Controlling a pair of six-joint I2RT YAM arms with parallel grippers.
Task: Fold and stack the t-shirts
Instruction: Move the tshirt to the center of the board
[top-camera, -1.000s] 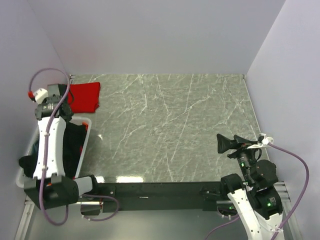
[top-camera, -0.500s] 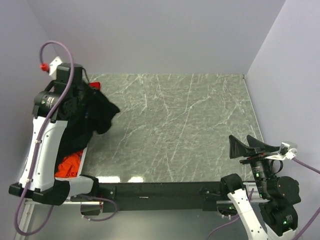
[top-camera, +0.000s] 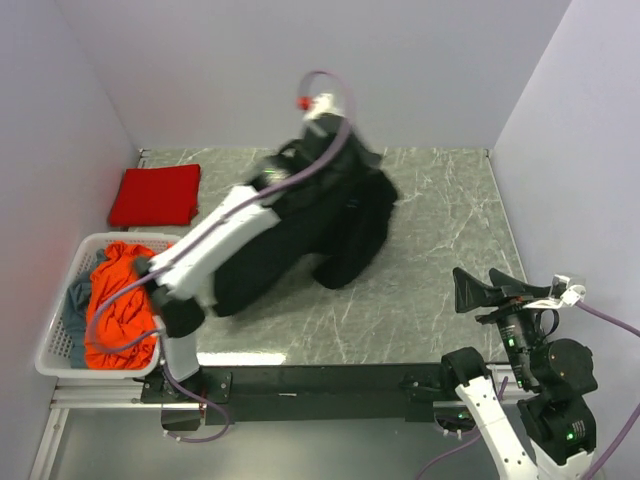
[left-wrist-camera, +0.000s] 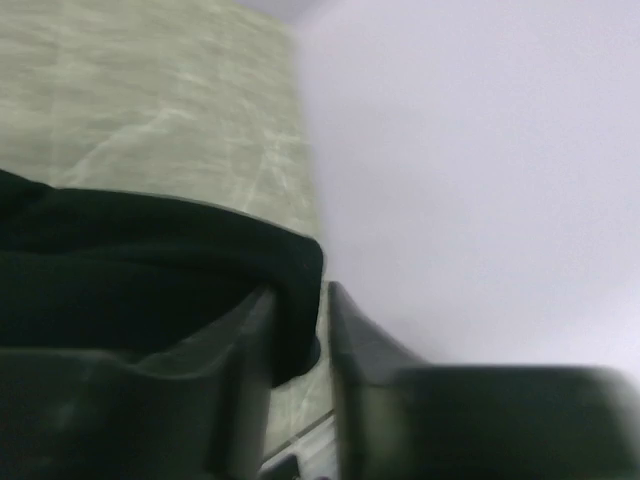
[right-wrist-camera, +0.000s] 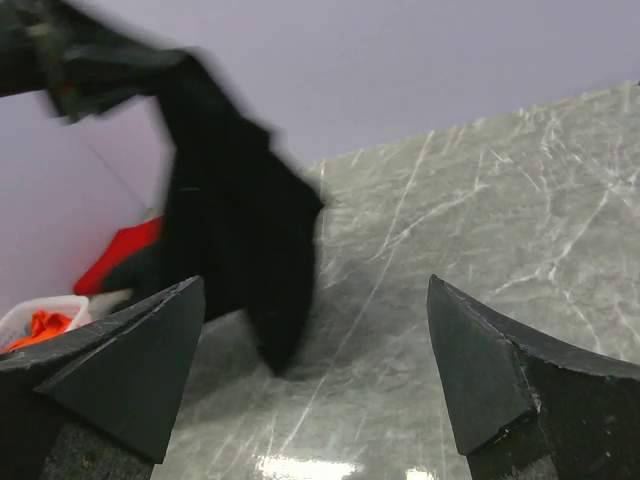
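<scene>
A large black t-shirt (top-camera: 300, 240) hangs over the middle of the table, its lower end trailing on the marble. My left gripper (top-camera: 342, 152) holds it up near the back wall. In the left wrist view the gripper (left-wrist-camera: 300, 295) is shut on a fold of that black cloth (left-wrist-camera: 130, 260). A bright red t-shirt (top-camera: 155, 195) lies folded at the far left. An orange-red t-shirt (top-camera: 120, 305) and a grey-blue one (top-camera: 78, 300) sit in the basket. My right gripper (top-camera: 490, 290) stands open and empty at the near right, well apart from the black shirt (right-wrist-camera: 235, 230).
The white perforated basket (top-camera: 55, 355) stands at the near left edge, beside the left arm's base. Walls close in the table at left, back and right. Bare marble (top-camera: 440, 220) lies to the right of the hanging shirt.
My left arm has swung from the basket up and to the right across the table, pulling the black t-shirt out with it. The orange-red shirt now shows in the basket. The right gripper stayed open.
</scene>
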